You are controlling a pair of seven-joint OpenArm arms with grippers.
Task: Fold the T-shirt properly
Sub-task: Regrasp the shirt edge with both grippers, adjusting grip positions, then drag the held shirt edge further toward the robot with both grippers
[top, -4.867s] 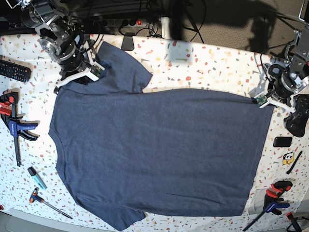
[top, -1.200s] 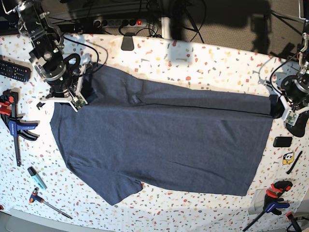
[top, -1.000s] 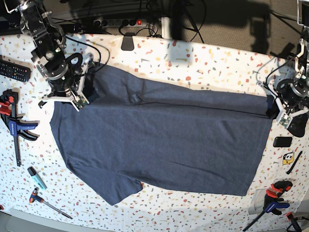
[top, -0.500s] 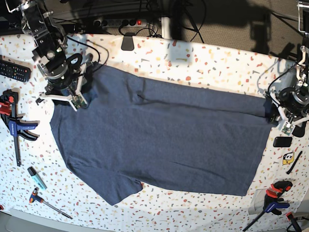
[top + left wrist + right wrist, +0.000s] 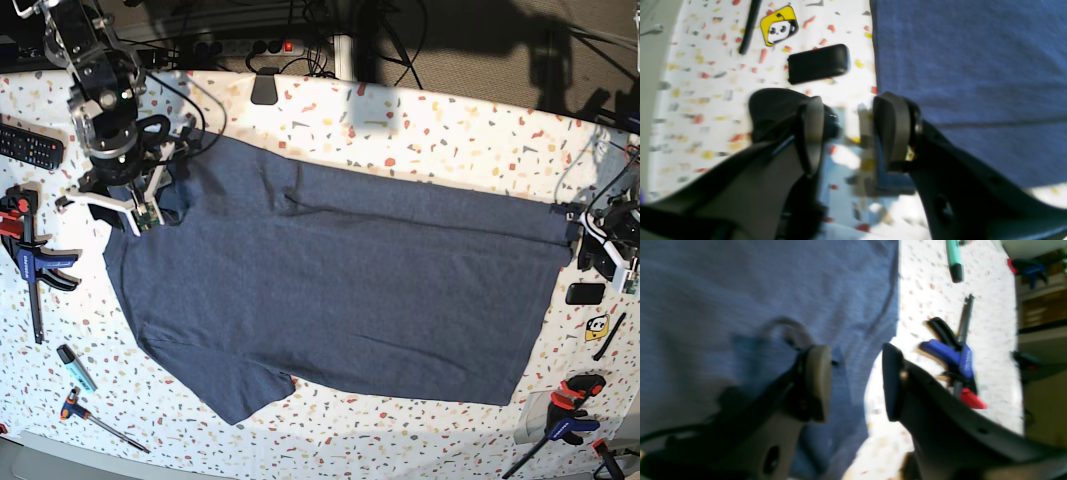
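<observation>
Two arms stood at opposite ends of the terrazzo-patterned table (image 5: 420, 120) in the base view. At the far left edge a black remote (image 5: 30, 146) lay near the back, and below it a blue-handled clamp (image 5: 35, 262), a teal marker (image 5: 76, 367) and a small screwdriver (image 5: 95, 418) were scattered on bare tabletop.

Just to the right of these, the right gripper (image 5: 112, 205) hung over the upper left corner of the T-shirt (image 5: 340, 290). Its wrist view showed both pads with a clear gap between them and nothing in it: one pad (image 5: 816, 386) was over blue cloth, the other over the shirt's edge, with white table showing in the gap. So those jaws stood apart and empty.

The T-shirt itself lay flat across the middle of the table, plain dark blue side up, its far long edge folded over onto the body as a narrow band. One sleeve pointed toward the near edge at lower left.

At the right end the left gripper (image 5: 610, 255) sat just beside the shirt's corner. Its wrist view was blurred, yet the fingers (image 5: 892, 130) were plainly spread, with tabletop between them and no cloth pinched. Beyond them lay a small black case (image 5: 818, 63) and a yellow panda sticker (image 5: 778, 25); another clamp (image 5: 565, 415) rested at the near right corner.
</observation>
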